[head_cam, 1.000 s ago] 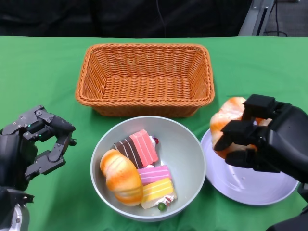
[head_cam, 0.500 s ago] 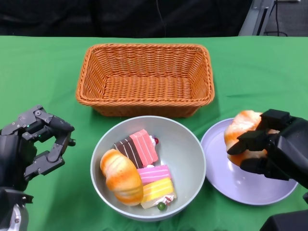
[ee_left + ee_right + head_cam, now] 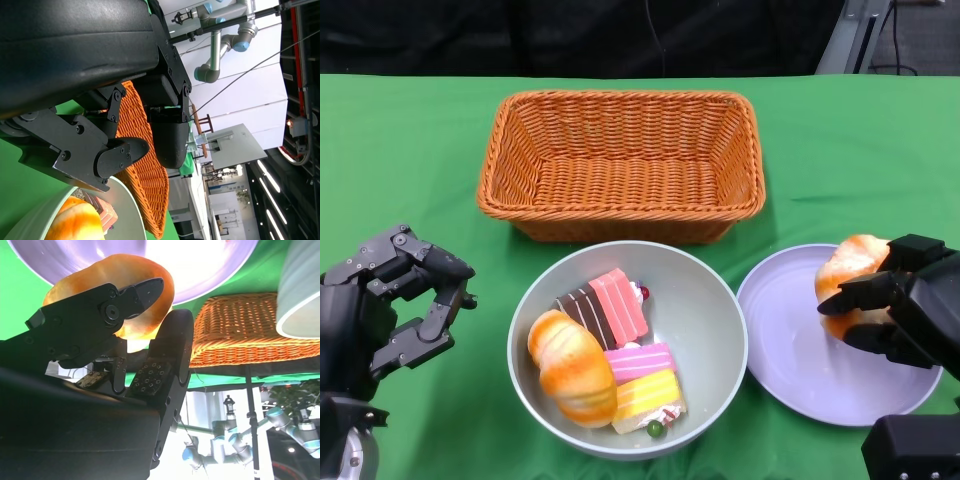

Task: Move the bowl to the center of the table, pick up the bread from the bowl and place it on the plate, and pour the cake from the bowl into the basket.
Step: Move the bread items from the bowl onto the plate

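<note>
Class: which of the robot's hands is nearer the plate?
Right. The right hand holds a bread roll over the plate; the left hand hangs beyond the bowl.

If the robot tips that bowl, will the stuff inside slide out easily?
Probably. The bowl looks smooth and glossy, so the cakes would likely slide. The rounded bread inside may roll out too. The bowl looks rigid, unlikely to flex.
</note>
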You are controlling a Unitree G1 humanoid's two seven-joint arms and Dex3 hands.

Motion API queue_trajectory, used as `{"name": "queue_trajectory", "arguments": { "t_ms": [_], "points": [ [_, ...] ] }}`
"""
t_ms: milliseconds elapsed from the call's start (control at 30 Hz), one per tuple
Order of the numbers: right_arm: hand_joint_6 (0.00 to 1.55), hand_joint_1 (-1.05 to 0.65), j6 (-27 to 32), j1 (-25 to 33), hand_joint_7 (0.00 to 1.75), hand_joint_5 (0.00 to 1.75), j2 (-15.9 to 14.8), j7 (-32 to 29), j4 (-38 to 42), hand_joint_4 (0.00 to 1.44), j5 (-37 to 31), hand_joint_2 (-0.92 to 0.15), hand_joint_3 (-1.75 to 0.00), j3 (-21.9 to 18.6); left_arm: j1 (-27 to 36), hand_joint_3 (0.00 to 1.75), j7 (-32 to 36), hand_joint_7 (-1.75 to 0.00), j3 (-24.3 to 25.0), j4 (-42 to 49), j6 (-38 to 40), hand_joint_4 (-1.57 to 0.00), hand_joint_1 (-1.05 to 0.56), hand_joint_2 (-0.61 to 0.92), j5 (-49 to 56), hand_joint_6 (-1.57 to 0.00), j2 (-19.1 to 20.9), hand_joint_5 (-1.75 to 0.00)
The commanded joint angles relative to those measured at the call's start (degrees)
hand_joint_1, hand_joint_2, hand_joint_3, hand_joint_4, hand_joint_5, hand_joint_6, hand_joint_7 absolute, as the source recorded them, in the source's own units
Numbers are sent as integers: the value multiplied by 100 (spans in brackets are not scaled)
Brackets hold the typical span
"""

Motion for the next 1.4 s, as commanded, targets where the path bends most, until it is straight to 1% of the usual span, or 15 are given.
{"name": "queue_trajectory", "arguments": {
  "t_ms": [33, 367, 567, 633, 767, 800, 833, 867, 900, 933, 967, 1067, 1200, 1300, 1400],
  "points": [
    [113, -8, -51, -149, 20, 105, -5, -162, 298, 88, 80, -83, 0, 72, 31, 85, 30, -115, 60, -137, 65, -79, -5, 65, -33, -85, 99, -149],
    [115, -11, 98, -210, 16, 108, 61, -180, 607, 84, 150, -85, 0, 189, 1, 86, -18, -116, 85, -65, 4, -79, -4, 65, -57, -85, 118, -150],
    [116, -11, 133, -214, 9, 91, 115, -21, 724, 89, 347, -84, 0, 212, 1, 86, -10, -117, 87, -43, 5, -79, -5, 65, -38, -85, 127, -150],
    [117, -12, 176, -195, 6, 80, 137, 89, 726, 93, 415, -83, 0, 219, 22, 85, -16, -117, 80, -75, 33, -80, -6, 65, -46, -85, 121, -150],
    [114, -13, 185, -173, 3, 71, 130, 142, 713, 92, 460, -83, 0, 239, 60, 85, 41, -116, 68, -146, 83, -79, -5, 66, 5, -86, 114, -149],
    [113, -13, 280, -133, 3, 70, 111, 219, 601, 92, 435, -83, 0, 253, 67, 84, 83, -116, 67, -152, 70, -79, -5, 66, 58, -86, 117, -149],
    [105, -14, 378, -95, 2, 56, 88, 294, 485, 88, 401, -83, 0, 271, 70, 84, 102, -115, 66, -149, 52, -79, -5, 66, 90, -85, 121, -148],
    [97, -16, 500, -44, 1, 38, 69, 396, 344, 85, 375, -83, 0, 282, 63, 84, 91, -115, 70, -134, 34, -78, -5, 66, 88, -85, 120, -147],
    [93, -18, 592, -7, 1, 27, 56, 472, 237, 82, 363, -83, 0, 290, 58, 84, 80, -115, 74, -123, 22, -78, -5, 66, 82, -85, 119, -147],
    [90, -19, 736, 45, 0, 21, 41, 556, 84, 82, 314, -83, 0, 301, 44, 84, 45, -114, 79, -107, 17, -78, -5, 67, 46, -85, 115, -147],
    [85, -22, 888, 100, 0, 13, 28, 647, -77, 76, 260, -83, 0, 312, 31, 83, 18, -114, 84, -88, 8, -79, -4, 67, 17, -85, 111, -148],
    [80, -27, 1318, 254, 0, 5, -5, 1077, -566, 66, 175, -83, 0, 324, 7, 83, -9, -116, 88, -52, -9, -80, -4, 67, -10, -86, 115, -150],
    [82, -29, 1735, 386, 1, 2, -16, 1513, -1024, 63, 77, -84, -1, 330, 0, 83, -65, -116, 93, -57, 33, -80, -4, 67, -91, -85, 116, -150],
    [84, -30, 1945, 469, 1, 0, -12, 1716, -1285, 60, 65, -84, 0, 322, 17, 83, -50, -116, 89, -89, 63, -79, -4, 67, -94, -85, 128, -149],
    [86, -33, 2076, 554, 1, 0, -10, 1768, -1477, 58, 13, -84, 0, 314, 27, 83, -36, -116, 86, -92, 49, -79, -4, 67, -66, -85, 140, -150]
  ]
}}
